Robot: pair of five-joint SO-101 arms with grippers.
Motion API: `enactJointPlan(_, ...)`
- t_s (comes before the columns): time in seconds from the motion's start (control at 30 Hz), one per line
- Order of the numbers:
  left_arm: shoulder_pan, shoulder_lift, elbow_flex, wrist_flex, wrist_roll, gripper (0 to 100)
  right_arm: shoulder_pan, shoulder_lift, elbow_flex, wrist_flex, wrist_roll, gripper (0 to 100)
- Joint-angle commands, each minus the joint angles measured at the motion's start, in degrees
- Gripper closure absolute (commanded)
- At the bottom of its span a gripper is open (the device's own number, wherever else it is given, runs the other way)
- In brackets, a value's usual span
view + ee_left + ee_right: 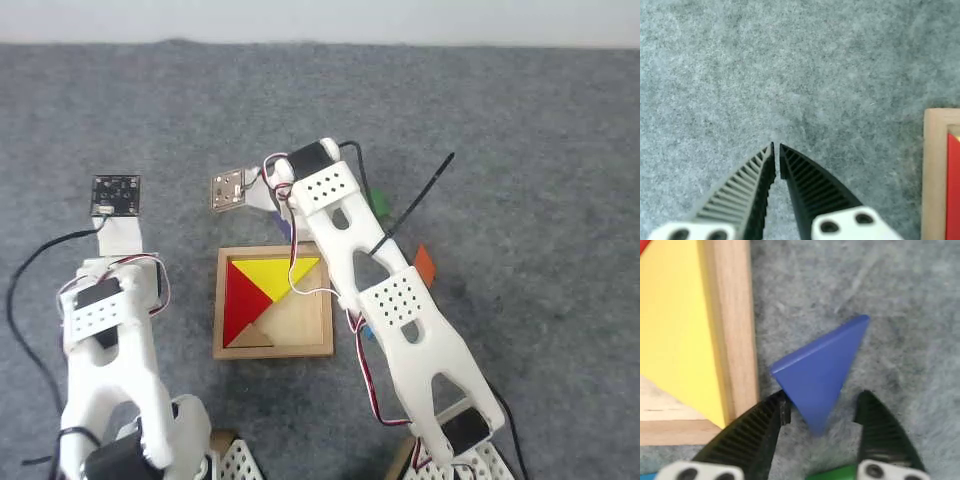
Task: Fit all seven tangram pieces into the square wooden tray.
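The square wooden tray [273,351] lies mid-table with a red triangle [243,298] and a yellow triangle [272,274] inside. My right gripper [825,400] is open just beyond the tray's far right corner. It straddles a blue triangle [819,372] lying on the carpet, and one finger [767,422] touches the piece. The tray frame [732,330] and the yellow triangle [675,325] lie beside it. My left gripper [777,146] is shut and empty over bare carpet left of the tray [935,170], where a strip of the red triangle [954,185] shows.
A green piece [378,204] and an orange piece [424,264] lie on the grey carpet right of the tray, near the right arm [400,300]. A light blue piece [366,331] peeks out under that arm. Green [837,473] also shows by the right gripper's base.
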Motion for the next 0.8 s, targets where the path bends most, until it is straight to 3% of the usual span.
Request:
enactJointPlan(0.0,0.0,0.0,-0.2,-1.0,0.5,98,-0.5,-5.0,-4.5,3.3,-1.8,79.0)
enactJointPlan(0.2,0.0,0.0,-0.2,-1.0,0.5,98,-2.6,-7.8,-3.4,3.2,-6.6,64.3)
enactJointPlan(0.47,0.0,0.0,-0.2,-1.0,0.5,98,-8.5,-7.9,-3.0,2.7,-13.8,65.9)
enactJointPlan(0.77,0.0,0.0,-0.2,-1.0,0.5,98,-3.3,-3.0,-3.2,-2.9,-15.3,65.9)
